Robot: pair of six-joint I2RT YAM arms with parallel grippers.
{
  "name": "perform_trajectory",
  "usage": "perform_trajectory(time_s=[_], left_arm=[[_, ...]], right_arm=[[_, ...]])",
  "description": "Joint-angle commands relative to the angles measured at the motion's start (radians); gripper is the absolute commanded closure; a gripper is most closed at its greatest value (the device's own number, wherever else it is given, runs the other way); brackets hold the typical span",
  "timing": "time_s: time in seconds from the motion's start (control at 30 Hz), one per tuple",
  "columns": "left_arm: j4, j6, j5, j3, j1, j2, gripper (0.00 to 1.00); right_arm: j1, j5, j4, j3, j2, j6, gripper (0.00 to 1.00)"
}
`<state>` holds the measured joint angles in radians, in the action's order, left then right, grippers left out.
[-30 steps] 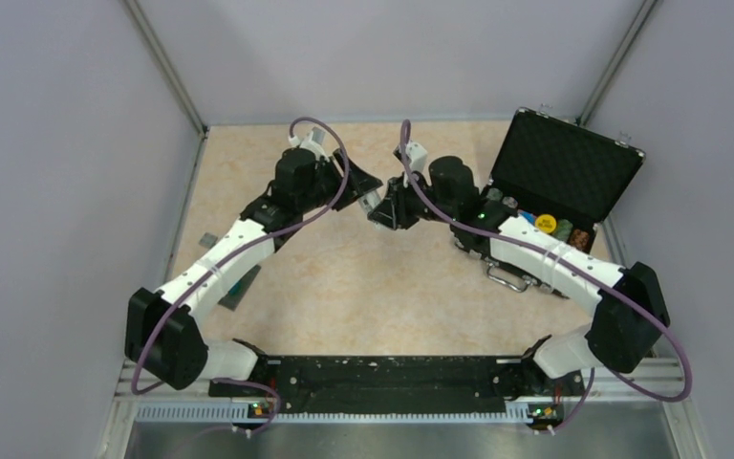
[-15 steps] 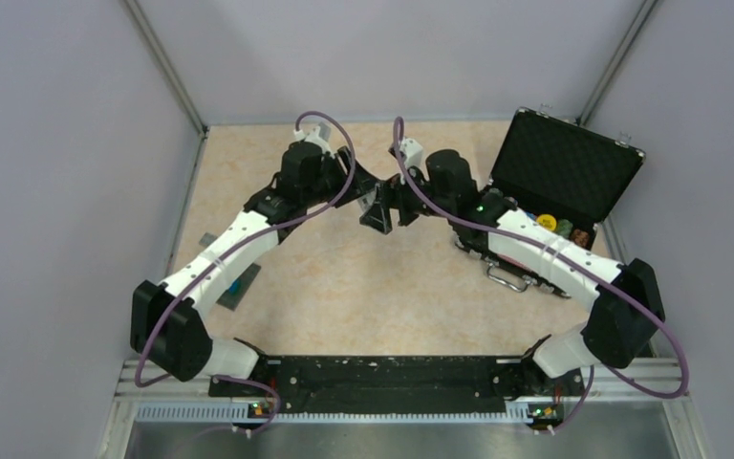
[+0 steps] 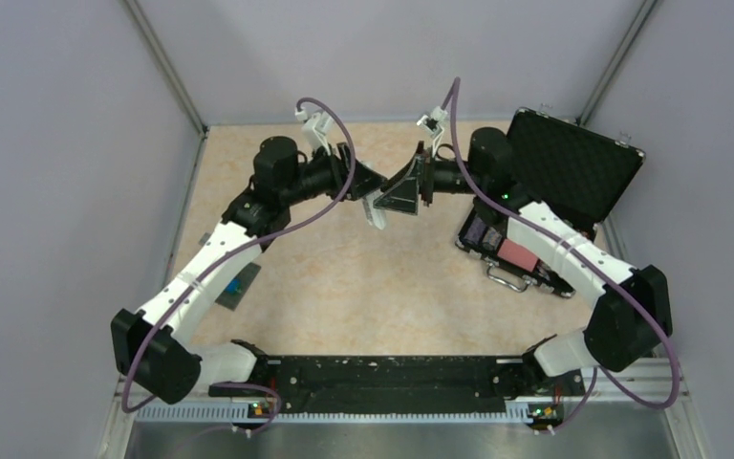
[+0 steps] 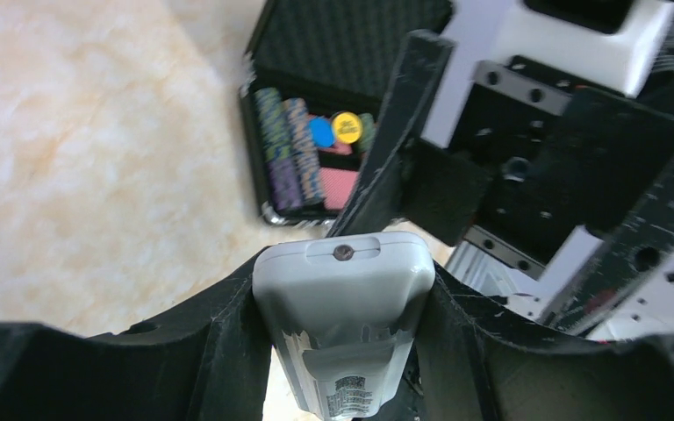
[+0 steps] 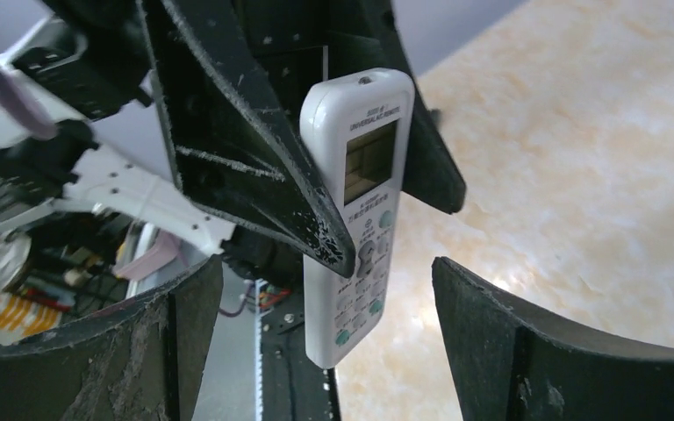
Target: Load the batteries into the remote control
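The left tool pinches a slim white plastic remote control by its long edges. It holds the remote in the air above the beige marbled tabletop, at the upper centre of the overhead view.

In the right wrist view the remote's front faces the camera. It has a small display near the top and rows of buttons below, some of them teal. Fine print above the display seems to read "UNIVERSAL A/C REMOTE".

In the left wrist view its top end shows a dark round spot and its back a printed sticker too small to read.

The right tool is spread wide, just beside the remote. One finger crosses in front of an open black case at the right. The case holds striped poker-chip stacks and a yellow disc with illegible print.

A dark grey card with a blue patch lies at the left.
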<state>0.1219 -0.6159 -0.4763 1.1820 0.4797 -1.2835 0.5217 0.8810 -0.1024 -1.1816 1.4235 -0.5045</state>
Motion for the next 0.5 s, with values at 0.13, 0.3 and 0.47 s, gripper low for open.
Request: perform_trajectory(time_s=[0.13,0.3,0.47], left_arm=[[-0.368,-0.096,-0.296,0.014,-0.018,0.063,1.0],[-0.539,-0.216,-0.418,0.011,-0.018,0.028,1.0],[-0.581,-0.236,-0.421,0.013,-0.018,0.017,1.0]], right_arm=[[0.005,0.241,-0.486,0.046,-0.048,-0.259,0.13],[0.011,0.284,-0.697,0.056,-0.033,-0.416,0.14],[0.017,0.296,-0.789,0.054,-0.003,-0.515,0.19]])
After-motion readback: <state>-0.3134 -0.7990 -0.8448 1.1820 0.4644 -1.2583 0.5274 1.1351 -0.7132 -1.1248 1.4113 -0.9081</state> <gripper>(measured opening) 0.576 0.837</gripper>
